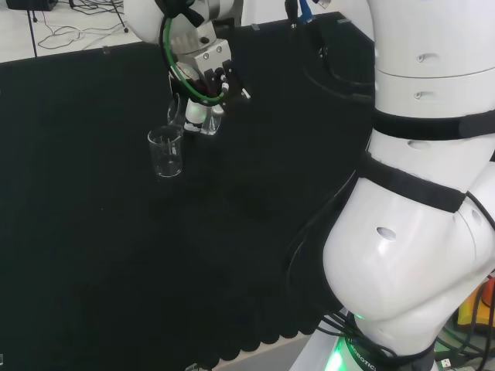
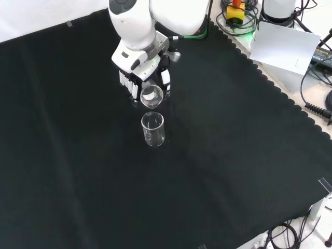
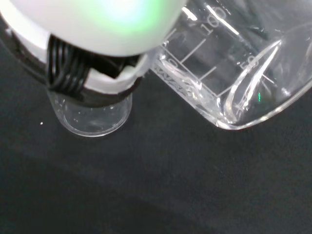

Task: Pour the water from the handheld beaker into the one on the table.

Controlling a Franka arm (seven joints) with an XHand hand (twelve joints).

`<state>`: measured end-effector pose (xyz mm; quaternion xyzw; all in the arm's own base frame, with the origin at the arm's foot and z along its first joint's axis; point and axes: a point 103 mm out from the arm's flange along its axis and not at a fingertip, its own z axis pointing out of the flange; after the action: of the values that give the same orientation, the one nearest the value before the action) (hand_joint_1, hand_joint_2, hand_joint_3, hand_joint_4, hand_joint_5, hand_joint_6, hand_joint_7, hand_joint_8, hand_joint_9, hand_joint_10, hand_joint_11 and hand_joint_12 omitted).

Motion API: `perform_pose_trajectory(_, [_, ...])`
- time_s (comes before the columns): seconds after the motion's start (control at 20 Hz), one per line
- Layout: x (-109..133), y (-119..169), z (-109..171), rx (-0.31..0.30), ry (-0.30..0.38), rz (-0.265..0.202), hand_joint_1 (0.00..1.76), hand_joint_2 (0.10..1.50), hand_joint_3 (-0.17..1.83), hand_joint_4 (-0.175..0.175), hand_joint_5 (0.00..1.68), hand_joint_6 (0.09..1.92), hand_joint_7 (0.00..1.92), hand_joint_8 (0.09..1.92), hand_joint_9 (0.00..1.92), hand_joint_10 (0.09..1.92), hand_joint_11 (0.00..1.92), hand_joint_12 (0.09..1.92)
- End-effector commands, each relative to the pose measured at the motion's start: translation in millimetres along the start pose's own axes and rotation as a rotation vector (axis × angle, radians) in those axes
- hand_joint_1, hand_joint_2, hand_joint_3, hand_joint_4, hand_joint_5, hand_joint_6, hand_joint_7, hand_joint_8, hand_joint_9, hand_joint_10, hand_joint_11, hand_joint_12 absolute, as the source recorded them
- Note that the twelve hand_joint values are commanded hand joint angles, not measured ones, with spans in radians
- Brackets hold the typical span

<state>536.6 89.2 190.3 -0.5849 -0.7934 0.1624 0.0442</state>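
Pour step: hand (image 2: 142,72) curls round the tilted beaker (image 2: 151,96), mouth just above the empty beaker (image 2: 153,128) standing mid-bench, nearer the far edge in front view. Next: tip further, keep spout over rim.

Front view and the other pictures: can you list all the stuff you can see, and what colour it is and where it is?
Beaker on the table: one, clear glass, standing upright on the cloth just in front of the hand in the front view.
Handheld beaker: one, clear glass with printed marks, tilted in the hand with its mouth towards the standing beaker.
Cloth: one, black, covering the bench.
White sheet: one, lying off the cloth at the front view's upper right.
Cables: several, black, at the front view's right edge.
Arm: one, white links with black bands, at the head view's right.
Hand: one, black and white, fingers curled round the handheld beaker.
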Motion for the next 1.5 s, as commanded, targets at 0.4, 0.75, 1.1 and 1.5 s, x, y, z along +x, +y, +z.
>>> perform_pose_trajectory(0.4, [8,1,-6,0.047,-0.086,0.006,1.15,0.63,0.75,0.052,1.22,0.80,1.46,0.74,1.30,0.67,1.14,0.88])
perform_pose_trajectory(0.75, [11,2,-11,0.065,-0.125,0.021,1.15,0.63,0.75,0.051,1.22,0.80,1.46,0.74,1.30,0.67,1.15,0.88])
perform_pose_trajectory(1.1, [11,5,-14,0.105,-0.171,0.042,1.15,0.63,0.75,0.049,1.22,0.81,1.46,0.75,1.30,0.67,1.15,0.88])
perform_pose_trajectory(1.5, [16,8,-17,0.130,-0.214,0.047,1.15,0.63,0.75,0.048,1.22,0.81,1.45,0.75,1.30,0.67,1.15,0.88])
